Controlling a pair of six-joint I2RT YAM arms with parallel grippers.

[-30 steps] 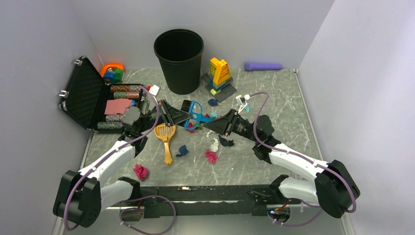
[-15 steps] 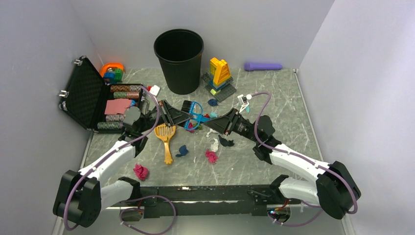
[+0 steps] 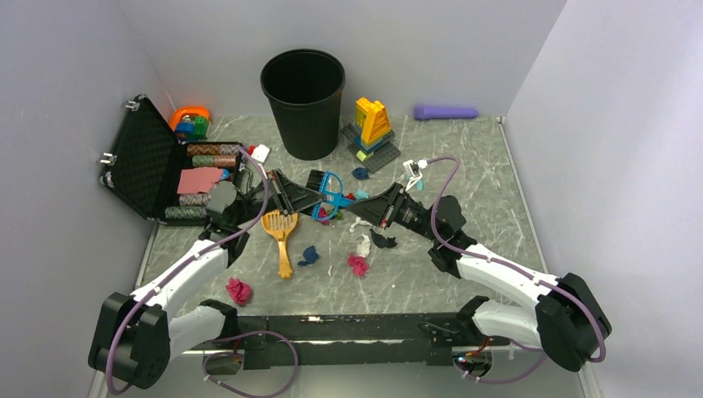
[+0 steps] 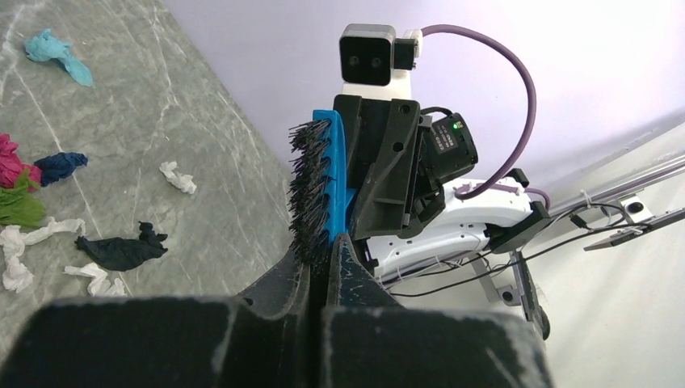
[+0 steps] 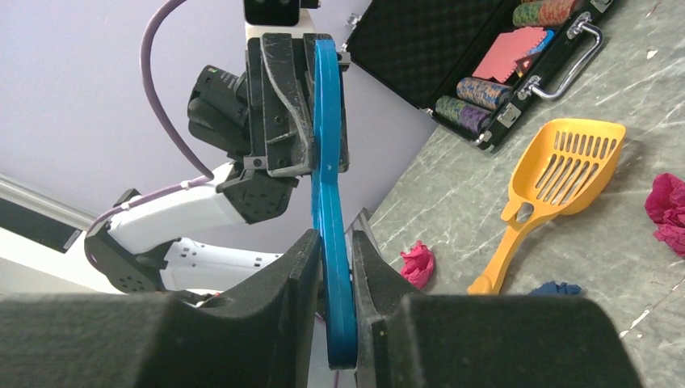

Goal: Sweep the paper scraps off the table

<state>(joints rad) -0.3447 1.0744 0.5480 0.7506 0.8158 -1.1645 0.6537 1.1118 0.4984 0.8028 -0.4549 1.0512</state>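
The small blue hand brush [image 3: 328, 192] hangs above the table [image 3: 464, 174] between both grippers. My left gripper [image 3: 300, 197] is shut on its bristle end, whose black bristles show in the left wrist view [image 4: 311, 186] above the gripper [image 4: 325, 252]. My right gripper [image 3: 360, 209] is closing on the blue handle [image 5: 327, 162], with the gripper [image 5: 333, 260] part open around it. Paper scraps lie below: pink [image 3: 358, 264], pink [image 3: 239, 290], dark blue [image 3: 309, 254], dark blue [image 3: 382, 240] and white [image 3: 364, 245]. The left wrist view shows a teal scrap [image 4: 56, 52] and a dark blue scrap [image 4: 121, 249].
A black bin [image 3: 303, 99] stands at the back. An open black case [image 3: 162, 170] is at the left, a yellow scoop [image 3: 280, 232] beside it. Toy bricks [image 3: 371, 133] and a purple cylinder [image 3: 445, 111] sit at the back right.
My right gripper has closed further around the brush handle. Only my left gripper holds the brush. The scraps have not moved.
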